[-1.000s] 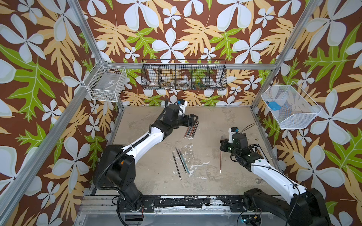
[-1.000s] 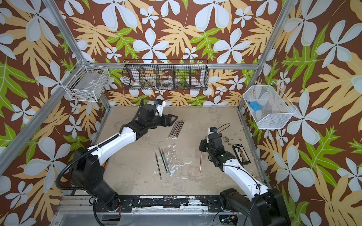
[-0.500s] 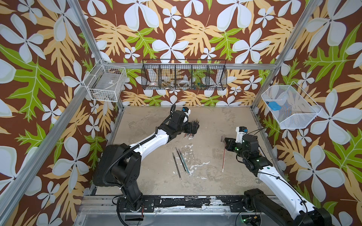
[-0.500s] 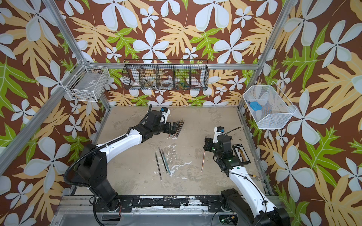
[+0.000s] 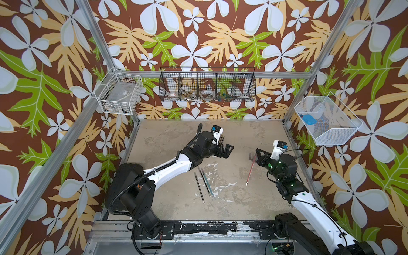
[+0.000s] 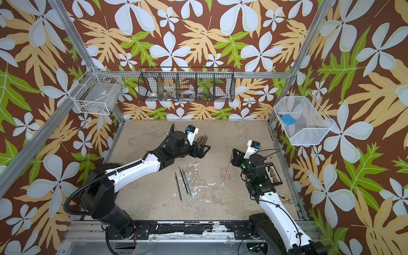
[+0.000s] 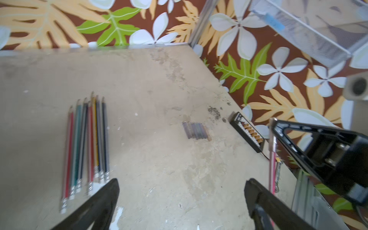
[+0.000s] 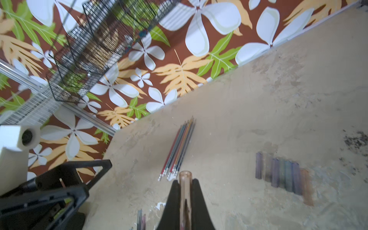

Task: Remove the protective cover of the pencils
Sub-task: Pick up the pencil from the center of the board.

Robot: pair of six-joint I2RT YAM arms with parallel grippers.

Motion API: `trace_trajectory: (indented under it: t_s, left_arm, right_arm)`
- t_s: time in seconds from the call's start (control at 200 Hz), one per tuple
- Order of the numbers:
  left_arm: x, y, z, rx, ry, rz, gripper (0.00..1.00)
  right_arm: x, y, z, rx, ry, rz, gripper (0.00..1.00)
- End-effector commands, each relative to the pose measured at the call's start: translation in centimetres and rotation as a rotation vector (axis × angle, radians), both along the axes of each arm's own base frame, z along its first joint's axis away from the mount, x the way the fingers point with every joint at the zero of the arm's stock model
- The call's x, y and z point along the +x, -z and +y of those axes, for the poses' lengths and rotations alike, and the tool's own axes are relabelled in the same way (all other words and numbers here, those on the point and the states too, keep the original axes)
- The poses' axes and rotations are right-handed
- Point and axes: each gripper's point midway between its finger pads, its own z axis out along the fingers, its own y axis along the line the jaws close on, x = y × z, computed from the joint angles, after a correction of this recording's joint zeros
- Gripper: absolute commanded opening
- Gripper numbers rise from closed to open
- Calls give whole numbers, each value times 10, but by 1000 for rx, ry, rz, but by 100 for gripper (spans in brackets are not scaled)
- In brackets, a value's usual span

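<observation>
Left fingers (image 5: pixel 224 151) spread wide, nothing between them, above the surface (image 5: pixel 167 141) toward the back.

Just beside them lies the bundle of pencils (image 7: pixel 85 147): red, teal, black, yellow and grey shafts side by side and touching, pale ends toward the left fingers. The far tips look bare, but the wrist view is blurred.

Right fingers (image 5: pixel 257 152) pressed together on a smoky cap (image 8: pixel 185 179), with a dark point showing inside it. The red pencil (image 5: pixel 250 171) slants down from that grip toward the front edge. Cannot tell whether its free end touches the surface.

A row of loose caps (image 7: pixel 196 131) lies flat, side by side, between the two arms and near the right fingers.

Three pencils (image 5: pixel 204 185) lie together mid-surface, well apart from the bundle.

A small black-framed abacus sits by the right wall.
</observation>
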Motion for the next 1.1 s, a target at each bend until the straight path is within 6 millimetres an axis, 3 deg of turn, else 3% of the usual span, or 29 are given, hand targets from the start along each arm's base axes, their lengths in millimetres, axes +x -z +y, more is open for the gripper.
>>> trace_trajectory:
  t_s: [0.0,0.09,0.26,0.375,0.841,1.096]
  left_arm:
    - [-15,-13,-18,-22,107,-48,100]
    - [-14,-9,-18,-1,95,-44,100]
    - [-18,-4,-25,4,138,-15,97]
    - [-21,3,-31,8,170,21,89]
    - [-54,6,-61,-28,326,68,85]
    - [-73,16,-76,-14,393,87,79]
  right_arm:
    - [-2,-42,-6,82,33,-189,0]
    - [-11,-52,-18,117,91,-262,0]
    - [-25,-51,-51,181,269,-310,0]
    - [-24,-51,-49,94,255,-309,0]
    - [-37,-57,-42,183,198,-429,0]
    - [-21,-57,-31,278,147,-369,0]
